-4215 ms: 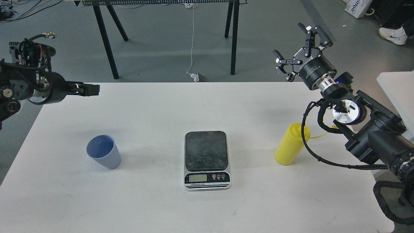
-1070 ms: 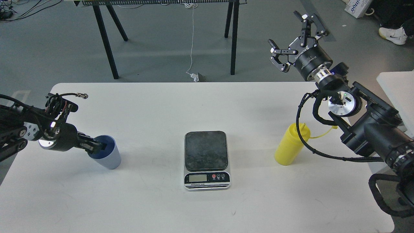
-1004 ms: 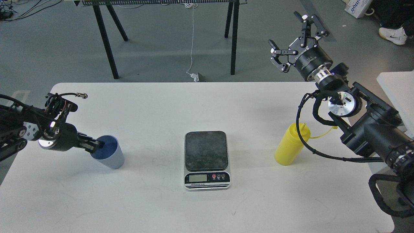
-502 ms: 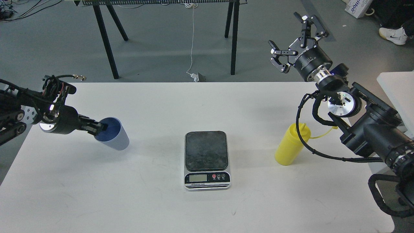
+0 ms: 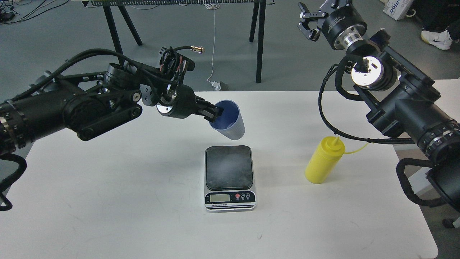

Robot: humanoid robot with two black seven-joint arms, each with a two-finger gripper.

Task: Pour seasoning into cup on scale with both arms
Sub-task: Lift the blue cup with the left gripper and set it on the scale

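The left arm [image 5: 72,108] reaches in across the table [image 5: 107,201]. Its gripper [image 5: 215,112] has its jaws clamped on the near rim of the cup [image 5: 228,120], one finger inside the mouth. The cup is held off the table, above the far edge of the scale [image 5: 230,176]. It is tilted, with its mouth facing left and up and its base pointing down to the right. The scale lies flat mid-table with its display toward the front. To its right stands the bottle [image 5: 323,162], long axis roughly upright, nozzle up and leaning slightly right, with nothing gripping it. The right gripper [image 5: 318,14] is high at the top edge, well apart from the bottle, jaws spread apart.
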